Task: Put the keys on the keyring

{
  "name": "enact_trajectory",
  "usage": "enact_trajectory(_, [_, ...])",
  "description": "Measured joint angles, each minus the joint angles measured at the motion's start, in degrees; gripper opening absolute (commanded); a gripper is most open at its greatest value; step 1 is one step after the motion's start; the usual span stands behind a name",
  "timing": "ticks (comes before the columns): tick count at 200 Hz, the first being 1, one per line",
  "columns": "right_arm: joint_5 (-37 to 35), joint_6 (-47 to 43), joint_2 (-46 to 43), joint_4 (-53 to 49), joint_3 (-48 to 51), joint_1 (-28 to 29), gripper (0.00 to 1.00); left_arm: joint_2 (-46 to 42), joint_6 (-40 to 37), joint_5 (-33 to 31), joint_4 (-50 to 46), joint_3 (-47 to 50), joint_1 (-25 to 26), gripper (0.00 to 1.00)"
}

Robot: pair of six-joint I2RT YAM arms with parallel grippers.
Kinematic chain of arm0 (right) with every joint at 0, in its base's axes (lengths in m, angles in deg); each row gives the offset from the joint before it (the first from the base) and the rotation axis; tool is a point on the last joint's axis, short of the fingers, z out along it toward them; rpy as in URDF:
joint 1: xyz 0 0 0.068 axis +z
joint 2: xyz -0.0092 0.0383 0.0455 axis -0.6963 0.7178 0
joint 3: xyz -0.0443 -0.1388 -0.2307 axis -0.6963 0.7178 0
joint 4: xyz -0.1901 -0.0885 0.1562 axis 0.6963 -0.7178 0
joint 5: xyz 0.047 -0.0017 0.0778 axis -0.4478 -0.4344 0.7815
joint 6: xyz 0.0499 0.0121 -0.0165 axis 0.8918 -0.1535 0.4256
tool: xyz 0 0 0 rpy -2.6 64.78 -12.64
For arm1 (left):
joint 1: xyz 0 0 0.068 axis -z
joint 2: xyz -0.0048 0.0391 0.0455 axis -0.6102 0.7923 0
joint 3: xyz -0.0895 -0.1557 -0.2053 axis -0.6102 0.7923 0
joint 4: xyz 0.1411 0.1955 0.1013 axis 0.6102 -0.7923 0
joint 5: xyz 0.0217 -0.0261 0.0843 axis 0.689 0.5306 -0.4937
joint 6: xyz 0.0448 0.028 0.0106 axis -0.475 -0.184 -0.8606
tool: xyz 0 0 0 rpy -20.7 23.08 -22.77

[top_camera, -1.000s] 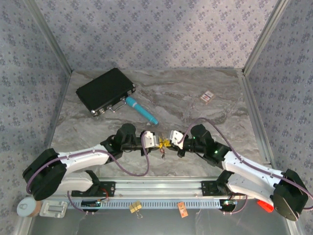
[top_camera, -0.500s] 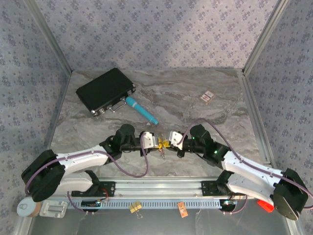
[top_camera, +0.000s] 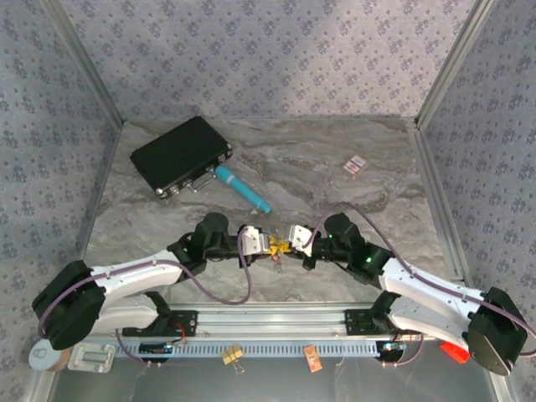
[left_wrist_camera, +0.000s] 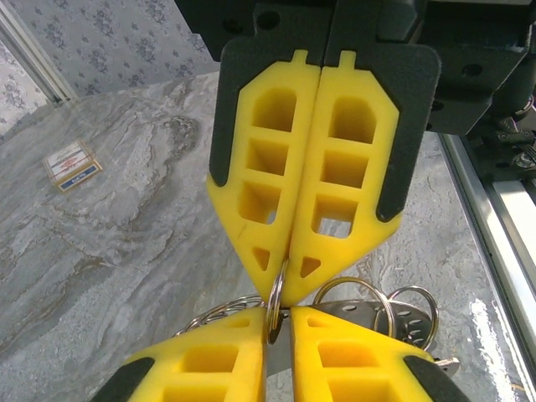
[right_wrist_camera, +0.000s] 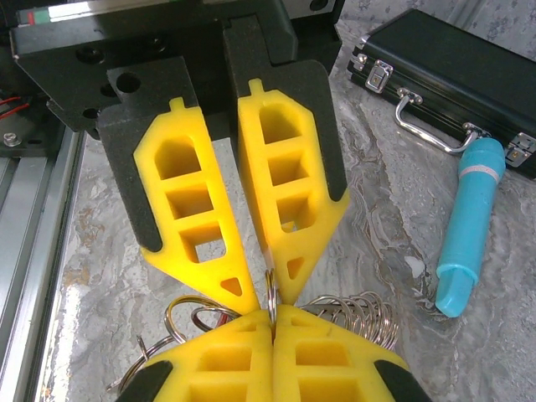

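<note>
Top external view: both arms reach inward from the near edge, and their claws meet tip to tip at about 6 o'clock of the table centre, close to the front rail [top_camera: 276,316].

**1. Task status**
- The left gripper [top_camera: 271,244] is closing on the keyring [left_wrist_camera: 273,301]. In the right wrist view its pads stand a hair apart at the tips, with the thin metal ring passing between them.
- The right gripper [top_camera: 286,244] is pressed fully together on the opposite arc of the same ring, which enters the seam of its pads in the left wrist view.
- The keyring is therefore held off the table between the two claws, edge-on to both wrist cameras.
- A bunch of metal rings [right_wrist_camera: 366,314] hangs just behind and below the grip point.
- One key can be identified, as a red head is discernible among the metal. A small item dangles under the claws in the top external view.
- Judgement: the ring is secured, but threading is unconfirmed. Treat both keys as outstanding.

**2. Surface and room**
- Patterned wall panels [top_camera: 268,50] enclose the cell on three sides.
- The table [top_camera: 335,180] is grey marble-effect and glossy.
- A black case [top_camera: 180,155] lies at 10 o'clock, lid closed.
- A teal tool [top_camera: 243,190] lies just beside the case, on its 4 o'clock side.
- A small card packet [top_camera: 357,165] lies at 2 o'clock, well apart from everything else.
</note>
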Motion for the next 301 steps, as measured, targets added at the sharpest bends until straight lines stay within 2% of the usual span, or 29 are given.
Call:
enact_trajectory(15, [-0.02,0.00,0.00,-0.02,-0.02,0.04,0.00,0.00,-0.22,0.07,0.02,0.00,0.00,0.01])
enact_trajectory(35, [-1.03,0.15,-0.02,-0.33,-0.15,0.11,0.34,0.00,-0.20,-0.33,0.04,0.00,0.07,0.00])
enact_trajectory(53, [-3.65,-0.15,-0.87,-1.09,-0.22,0.13,0.40,-0.63,-0.24,-1.33,-1.25,-0.02,0.92,0.00])
enact_trajectory(76, [-5.86,-1.09,-2.73,-5.42,-0.33,0.48,0.39,-1.66,-0.68,-4.50,-5.51,-1.75,2.03,0.00])
enact_trajectory(110, [-8.00,-3.39,-4.26,-13.05,-2.86,0.70,0.33,-1.81,-1.22,-9.62,-15.80,-7.41,3.54,0.00])
enact_trajectory(138, [-7.98,-4.52,-4.35,-15.52,-4.92,1.01,0.28,-1.29,-1.31,-12.68,-24.44,-12.28,4.83,0.00])
enact_trajectory(169, [-7.48,-5.01,-3.67,-15.34,-5.64,1.11,0.28,-0.46,-1.75,-14.58,-30.53,-15.67,5.99,0.00])
enact_trajectory(223, [-4.48,-5.11,-1.25,-11.93,-5.64,1.11,0.28,-0.52,-4.04,-14.19,-32.09,-15.78,6.64,0.00])
enact_trajectory(276, [-1.99,-5.11,0.11,-8.46,-5.27,1.11,0.11,-0.55,-5.25,-13.90,-32.59,-15.78,6.64,0.00])
enact_trajectory(301, [-1.29,-5.16,0.22,-8.48,-5.20,1.11,0.12,-0.74,-5.35,-14.12,-32.76,-15.74,6.62,0.00])
